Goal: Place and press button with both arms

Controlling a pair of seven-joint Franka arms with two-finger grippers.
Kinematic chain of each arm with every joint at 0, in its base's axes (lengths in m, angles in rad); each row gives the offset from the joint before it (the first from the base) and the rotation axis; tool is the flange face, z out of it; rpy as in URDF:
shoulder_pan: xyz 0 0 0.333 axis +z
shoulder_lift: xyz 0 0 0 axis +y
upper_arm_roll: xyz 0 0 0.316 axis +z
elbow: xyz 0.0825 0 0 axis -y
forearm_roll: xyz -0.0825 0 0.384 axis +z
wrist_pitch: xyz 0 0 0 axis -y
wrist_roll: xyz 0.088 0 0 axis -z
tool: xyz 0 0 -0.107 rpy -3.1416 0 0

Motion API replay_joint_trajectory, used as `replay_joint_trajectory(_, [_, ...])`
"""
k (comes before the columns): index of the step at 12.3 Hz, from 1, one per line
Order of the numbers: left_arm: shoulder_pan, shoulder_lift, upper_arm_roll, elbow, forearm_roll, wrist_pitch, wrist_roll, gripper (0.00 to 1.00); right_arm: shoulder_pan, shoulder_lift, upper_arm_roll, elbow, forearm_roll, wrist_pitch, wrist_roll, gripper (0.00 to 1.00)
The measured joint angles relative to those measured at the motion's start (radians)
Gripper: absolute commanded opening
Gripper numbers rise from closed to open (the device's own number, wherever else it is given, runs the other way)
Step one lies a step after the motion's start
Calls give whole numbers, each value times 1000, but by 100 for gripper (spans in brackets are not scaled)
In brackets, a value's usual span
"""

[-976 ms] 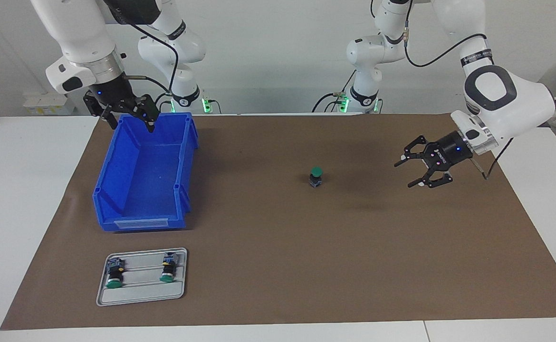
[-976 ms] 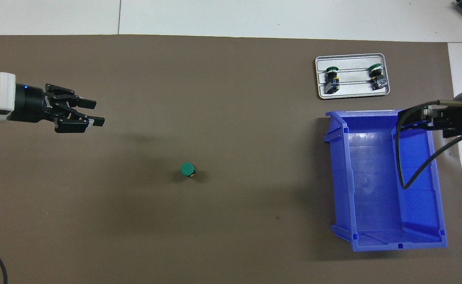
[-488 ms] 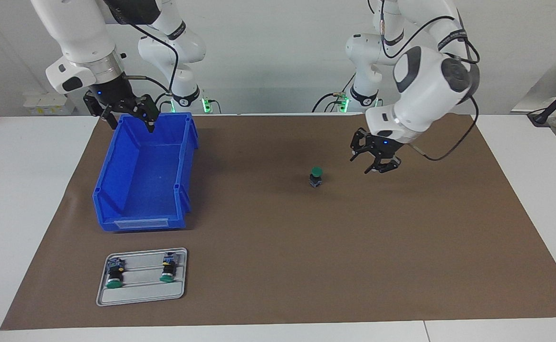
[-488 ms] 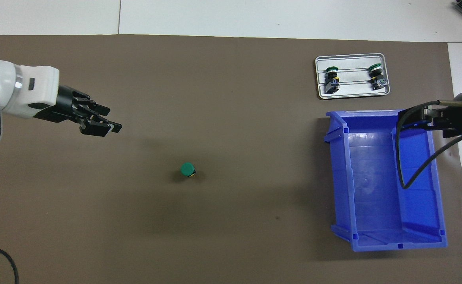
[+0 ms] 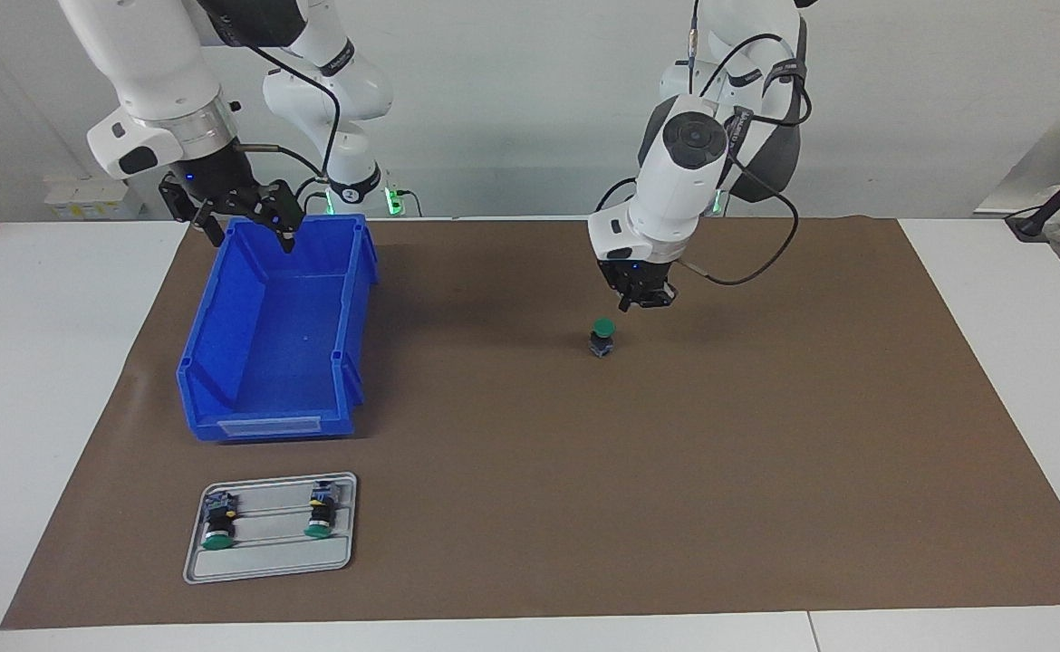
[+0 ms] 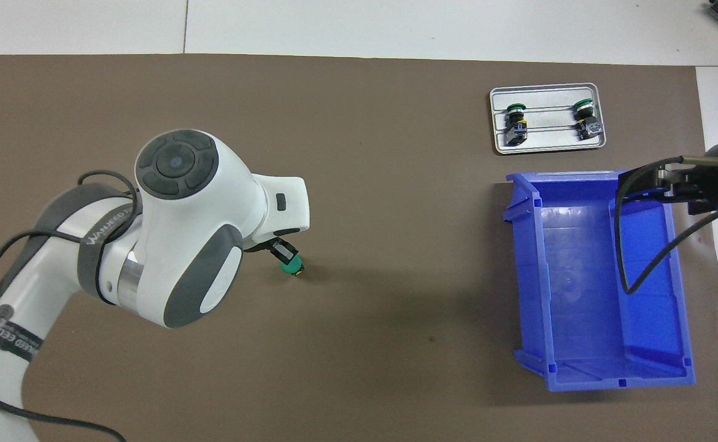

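Button [image 5: 602,337] just under closed left fingers [image 5: 640,303]

button [image 5: 602,328] green cap, black body; bin [image 5: 276,335] solid blue; tray [image 5: 269,566] grey; mat [image 5: 675,471] plain brown; arms [image 5: 684,172] white, dark grey caps.

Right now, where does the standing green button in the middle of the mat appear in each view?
Facing view: the button stands upright on the brown mat, near the middle, just below the left gripper.
Overhead view: the button is near the middle, half covered by the left gripper.
Shared landmark: the blue bin, toward the right arm's end.
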Motion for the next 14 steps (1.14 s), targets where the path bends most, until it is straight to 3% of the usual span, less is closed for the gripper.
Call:
replay_joint_trajectory(2, [-17,-27,0,-107,0,100,-2,0,0,0,0,0,0,0,0,100])
replay_joint_trajectory(9, [-81,-27,0,-253,0,273,-7,0,0,0,0,0,0,0,0,100])
replay_joint_trajectory(14, [-88,-31,6,-266,0,304,-8,0,0,0,0,0,0,0,0,100])
